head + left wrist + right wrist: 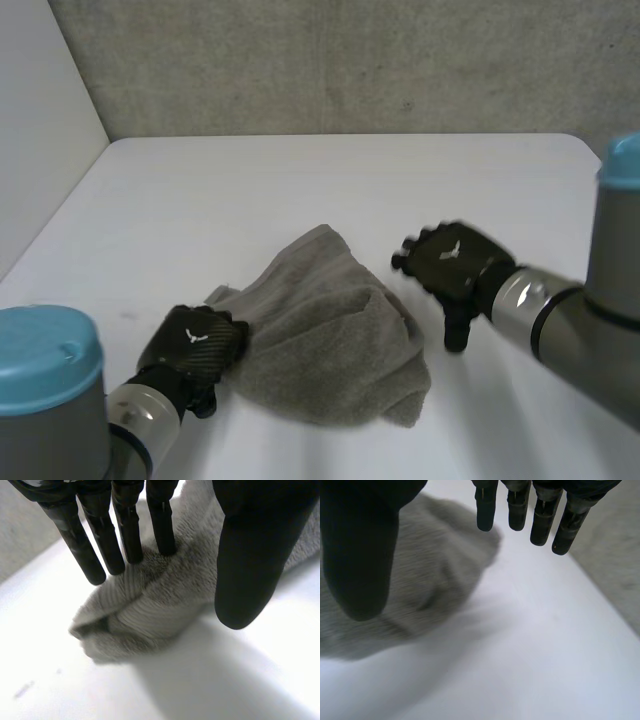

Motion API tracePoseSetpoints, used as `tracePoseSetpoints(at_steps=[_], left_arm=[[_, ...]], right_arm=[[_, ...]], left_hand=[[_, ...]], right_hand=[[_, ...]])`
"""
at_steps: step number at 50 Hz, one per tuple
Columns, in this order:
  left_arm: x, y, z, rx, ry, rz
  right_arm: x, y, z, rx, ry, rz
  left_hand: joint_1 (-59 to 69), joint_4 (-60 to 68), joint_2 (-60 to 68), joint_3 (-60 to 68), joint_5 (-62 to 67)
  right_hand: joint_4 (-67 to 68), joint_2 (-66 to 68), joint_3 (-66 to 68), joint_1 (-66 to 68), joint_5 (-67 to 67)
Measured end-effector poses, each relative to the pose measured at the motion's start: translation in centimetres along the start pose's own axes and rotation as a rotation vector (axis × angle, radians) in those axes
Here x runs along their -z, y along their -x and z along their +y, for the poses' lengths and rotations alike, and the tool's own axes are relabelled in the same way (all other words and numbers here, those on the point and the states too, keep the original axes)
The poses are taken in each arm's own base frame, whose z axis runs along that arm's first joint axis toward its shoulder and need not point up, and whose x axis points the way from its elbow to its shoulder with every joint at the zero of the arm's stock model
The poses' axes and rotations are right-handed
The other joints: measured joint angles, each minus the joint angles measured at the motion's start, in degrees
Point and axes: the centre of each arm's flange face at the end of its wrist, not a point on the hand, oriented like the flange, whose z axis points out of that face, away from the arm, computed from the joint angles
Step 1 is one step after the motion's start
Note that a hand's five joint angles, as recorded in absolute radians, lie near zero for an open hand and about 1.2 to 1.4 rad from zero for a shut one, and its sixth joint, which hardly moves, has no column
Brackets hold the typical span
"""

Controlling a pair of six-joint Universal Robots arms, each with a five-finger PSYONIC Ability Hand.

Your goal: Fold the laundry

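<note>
Towel (pixel 325 330) bunched, nothing folded yet.
My left hand (pixel 195 345) presses straight-fingered on its left corner; my right hand (pixel 450 262) hangs open, empty, beside it.

White table (pixel 330 170) against a grey concrete wall (pixel 350 60).

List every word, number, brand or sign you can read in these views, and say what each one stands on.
No words, numbers or labels can be read.
left hand: its back carries a small white mark, a shape rather than letters.
right hand: a similar mark on its back, too blurred to read as anything.
towel and table: no tag or print visible.
</note>
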Motion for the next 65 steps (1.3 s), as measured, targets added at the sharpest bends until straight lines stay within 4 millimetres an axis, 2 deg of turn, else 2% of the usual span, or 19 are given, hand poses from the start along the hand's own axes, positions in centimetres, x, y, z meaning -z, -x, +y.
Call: tracePoseSetpoints(at_steps=[8,12,18,31,42,44,46,47,49,50,51,53,57,58,59,60,62,64,65], left_arm=[[1.0,3.2,-4.2,0.055,-0.190,-0.122],[0.4,5.5,-6.0,0.112,-0.266,-0.201],[-1.4,7.0,-7.1,0.204,-0.299,-0.215],[-8.3,3.9,-4.0,0.238,-0.131,0.001],[-10.4,2.9,-2.0,0.217,-0.032,0.045],[-10.5,2.8,-2.0,0.204,-0.023,0.050],[-10.6,2.6,-1.9,0.182,-0.008,0.058],[-10.6,2.5,-1.9,0.175,-0.005,0.060],[-10.6,2.4,-2.0,0.153,0.002,0.064],[-10.6,2.4,-2.1,0.149,0.002,0.064],[-10.7,2.4,-2.3,0.138,-0.004,0.063],[-10.8,2.5,-2.8,0.131,-0.017,0.058],[-11.3,3.9,-7.0,0.120,-0.156,0.009],[-11.3,3.9,-7.0,0.120,-0.156,0.009],[-11.3,4.8,-9.7,0.121,-0.243,-0.027],[-11.2,5.2,-10.9,0.123,-0.285,-0.046],[-10.1,7.3,-17.0,0.143,-0.494,-0.155],[-9.2,8.3,-19.4,0.158,-0.583,-0.207],[-7.8,9.5,-22.3,0.182,-0.699,-0.274]], right_arm=[[-1.9,-2.5,-1.4,-0.059,-0.115,0.089],[-3.8,-2.6,-1.7,-0.061,-0.151,0.083],[-5.7,-2.0,-1.7,-0.052,-0.170,0.033],[-7.6,-0.2,0.3,-0.073,-0.119,-0.061],[-8.0,2.7,1.7,-0.122,-0.076,-0.155],[-8.1,3.2,1.8,-0.120,-0.075,-0.170],[-8.3,3.7,1.8,-0.116,-0.075,-0.182],[-8.4,3.8,1.8,-0.114,-0.077,-0.184],[-8.6,3.9,1.6,-0.107,-0.088,-0.183],[-8.7,3.8,1.4,-0.105,-0.093,-0.180],[-8.8,3.6,1.1,-0.100,-0.106,-0.170],[-8.9,3.2,0.5,-0.093,-0.123,-0.154],[-9.2,0.1,-3.3,-0.047,-0.247,-0.010],[-9.2,0.1,-3.3,-0.047,-0.247,-0.010],[-9.1,-1.4,-5.1,-0.024,-0.313,0.068],[-8.9,-2.3,-6.2,-0.011,-0.355,0.112],[-7.4,-5.3,-10.5,0.025,-0.530,0.282],[-6.4,-6.5,-12.2,0.035,-0.611,0.351],[-4.8,-7.7,-14.3,0.045,-0.715,0.432]], left_hand=[[-12.6,-12.8,-12.7,-12.9,-12.7],[-12.8,-13.3,-13.2,-13.4,-13.3],[-13.1,-13.4,-13.4,-13.6,-13.4],[-13.1,-13.4,-13.3,-13.6,-13.4],[-9.1,-9.2,-9.0,-9.3,-8.9],[-6.0,-5.4,-5.4,-5.6,-5.4],[1.9,0.6,1.6,0.4,0.7],[12.9,11.0,11.1,10.8,10.9],[24.6,23.1,24.4,24.1,23.2],[30.4,30.0,31.0,30.6,30.0],[34.2,34.5,35.0,34.3,34.4],[34.8,36.7,37.0,36.5,36.1],[36.0,38.7,38.8,38.4,37.8],[36.0,38.7,38.8,38.4,37.8],[36.1,38.8,38.9,38.6,37.9],[36.1,38.8,38.9,38.6,37.9],[36.1,38.9,39.0,38.7,38.0],[36.1,38.9,39.0,38.7,38.0],[36.1,38.9,39.0,38.7,38.0]], right_hand=[[0.0,0.0,0.0,0.0,0.0],[0.0,0.0,0.0,0.0,0.0],[0.0,0.0,0.0,0.0,0.0],[0.0,0.0,0.0,0.0,0.0],[0.0,0.0,0.0,0.0,0.0],[1.9,2.5,2.5,1.6,2.1],[18.9,19.3,19.9,17.4,18.2],[21.1,21.6,22.1,19.4,20.3],[37.9,40.3,40.1,35.0,35.7],[37.9,40.3,40.1,35.0,35.7],[52.7,53.3,53.5,41.9,49.3],[54.2,54.3,55.0,41.9,50.1],[54.8,54.3,55.5,41.9,50.4],[54.8,54.3,55.5,41.9,50.4],[54.8,54.3,55.5,41.9,50.4],[54.8,54.3,55.5,41.9,50.4],[54.8,54.3,55.5,41.9,50.4],[54.8,54.3,55.5,41.9,50.4],[54.8,54.3,55.5,41.9,50.4]])
